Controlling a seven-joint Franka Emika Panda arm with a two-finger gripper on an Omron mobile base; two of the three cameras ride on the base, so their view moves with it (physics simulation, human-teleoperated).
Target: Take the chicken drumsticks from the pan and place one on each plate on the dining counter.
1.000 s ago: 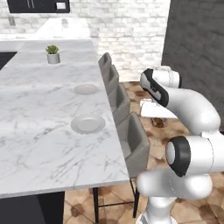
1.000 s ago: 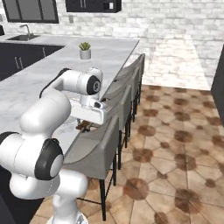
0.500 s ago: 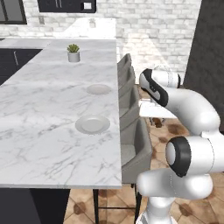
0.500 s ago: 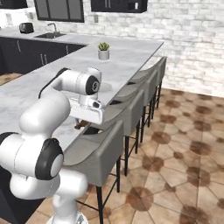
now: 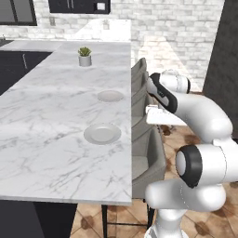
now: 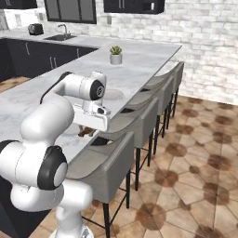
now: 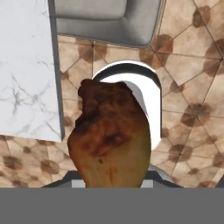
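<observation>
White, grey-veined marble runs the length of the dining counter [image 5: 60, 139], and on it lie two round white plates — the nearer plate [image 5: 102, 134] and the farther plate [image 5: 110, 96], both bare. A small potted plant [image 5: 84, 56] stands further along. Grey chairs [image 6: 111, 158] line the counter's edge. Beside that edge the gripper [image 6: 87, 131] holds a chicken drumstick [image 7: 109, 135] — orange-brown, mottled with dark patches, its meaty end toward the tiled floor [image 7: 192, 87].
</observation>
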